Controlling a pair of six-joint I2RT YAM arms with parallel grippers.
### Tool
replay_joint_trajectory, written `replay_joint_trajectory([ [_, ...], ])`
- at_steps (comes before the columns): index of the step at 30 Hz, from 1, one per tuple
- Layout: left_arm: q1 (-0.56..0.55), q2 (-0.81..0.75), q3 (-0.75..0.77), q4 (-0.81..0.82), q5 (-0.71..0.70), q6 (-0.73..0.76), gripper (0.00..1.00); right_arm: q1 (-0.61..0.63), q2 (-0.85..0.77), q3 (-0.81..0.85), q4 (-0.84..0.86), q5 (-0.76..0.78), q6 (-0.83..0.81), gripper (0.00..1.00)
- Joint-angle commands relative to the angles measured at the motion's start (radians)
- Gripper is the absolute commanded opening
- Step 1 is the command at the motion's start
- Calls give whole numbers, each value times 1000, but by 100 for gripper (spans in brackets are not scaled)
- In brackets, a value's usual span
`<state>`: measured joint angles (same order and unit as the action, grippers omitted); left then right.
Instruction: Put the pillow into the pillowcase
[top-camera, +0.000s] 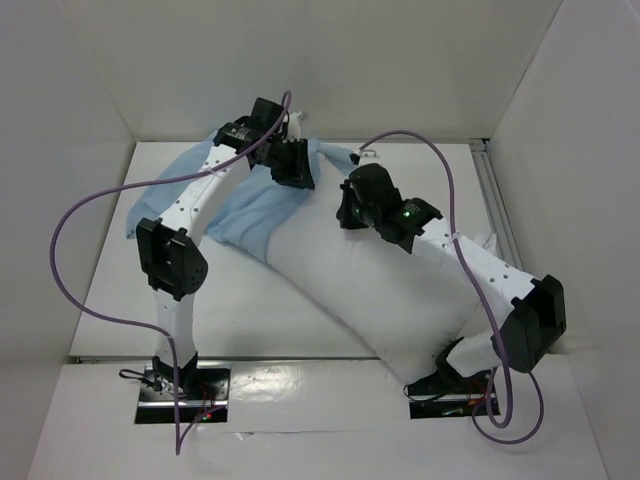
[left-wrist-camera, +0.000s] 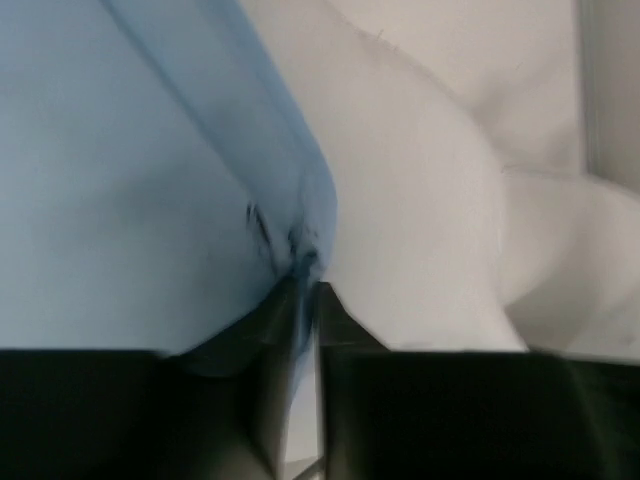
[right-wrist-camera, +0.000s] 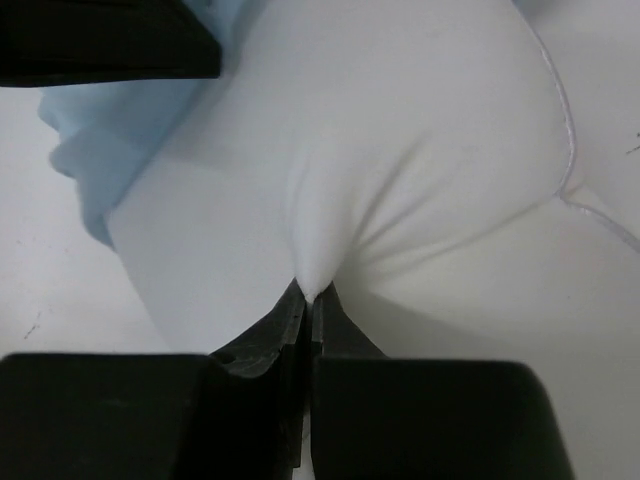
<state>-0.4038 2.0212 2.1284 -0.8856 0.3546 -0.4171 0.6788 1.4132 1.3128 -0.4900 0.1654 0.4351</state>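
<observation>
the pillow (top-camera: 390, 290) lay slantwise on the desk (top-camera: 250, 310), its long axis running from near your right arm's base up toward the far left. only its far-left end was tucked under the pillowcase (top-camera: 250, 210), and most of its length sat bare outside the blue cloth.

your left gripper (top-camera: 292, 168) was at the case's open edge, where blue met white. in the wrist view its jaws were partly open at a bunched fold of the blue cloth, with the pillow bulging just beside it on the right. your right gripper (top-camera: 352, 205) sat on top of the pillow, just outside the mouth and near the left gripper. it was clenched on a pinch of white fabric, with creases fanning out from the bite.

so the case lay to the far left of your right gripper, in line with the pillow's long axis. the bare bulk lay behind it, nearer the right arm. i'd judge the coming move depended on that line: push the pillow along it into the mouth while the left gripper held the edge, or draw the edge back down over it
</observation>
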Motion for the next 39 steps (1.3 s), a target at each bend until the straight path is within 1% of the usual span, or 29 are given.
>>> replay_joint_trajectory([
  [1, 19, -19, 60, -36, -39, 30, 40, 45, -16, -55, 154, -6, 73, 0],
  [2, 19, -19, 80, -48, -39, 41, 52, 57, -16, -64, 168, -6, 61, 0],
  [3, 31, -29, 97, -49, -26, 41, 68, 70, -16, -64, 168, 9, 60, 0],
  [4, 31, -38, 122, -49, -26, 41, 68, 80, -16, -73, 177, 10, 45, 0],
  [5, 45, -38, 136, -49, 7, 41, 68, 90, -16, -73, 177, 23, 33, 0],
  [6, 60, -51, 148, -49, 21, 32, 65, 105, -16, -64, 165, 32, 24, 0],
  [7, 60, -52, 168, -49, 32, 32, 58, 105, -5, -64, 165, 33, 14, 0],
  [8, 75, -61, 168, -49, 32, 23, 55, 114, 7, -52, 154, 43, 5, 0],
  [10, 86, -61, 180, -33, 32, 11, 57, 123, 7, -43, 154, 43, -5, 0],
  [12, 86, -33, 191, -19, -11, 11, 64, 123, 7, -43, 168, 43, -16, 0],
  [13, 95, -20, 205, -19, -31, 11, 66, 123, 16, -34, 168, 43, -16, 0],
  [14, 95, 2, 205, -19, -99, -3, 68, 123, 16, -34, 168, 43, -16, 0],
  [16, 95, 13, 205, -19, -164, -14, 68, 123, 26, -21, 168, 34, -25, 0],
  [17, 95, 13, 205, -19, -246, -23, 68, 133, 26, -12, 168, 34, -25, 0],
  [18, 86, 13, 194, -19, -288, -23, 69, 133, 26, -12, 159, 34, -25, 0],
  [20, 74, 13, 194, -10, -345, -11, 69, 133, 26, -12, 159, 34, -25, 0],
  [21, 59, 23, 194, -10, -406, 0, 70, 133, 26, -12, 159, 34, -25, 0],
  [25, 49, 92, 245, -10, -454, 0, 71, 133, 35, -1, 159, 34, -35, 0],
  [26, 40, 118, 255, -10, -465, 0, 69, 142, 44, -1, 159, 34, -35, 0],
  [32, 20, 163, 265, 57, -509, 9, 69, 151, 53, 17, 149, 34, -44, 0],
  [37, 20, 175, 265, 66, -539, 9, 58, 151, 53, 17, 149, 43, -44, 0],
  [38, 20, 175, 265, 66, -539, 9, 46, 151, 62, 26, 149, 43, -44, 0],
  [39, 20, 175, 265, 66, -539, 9, 40, 151, 63, 26, 149, 43, -44, 0],
])
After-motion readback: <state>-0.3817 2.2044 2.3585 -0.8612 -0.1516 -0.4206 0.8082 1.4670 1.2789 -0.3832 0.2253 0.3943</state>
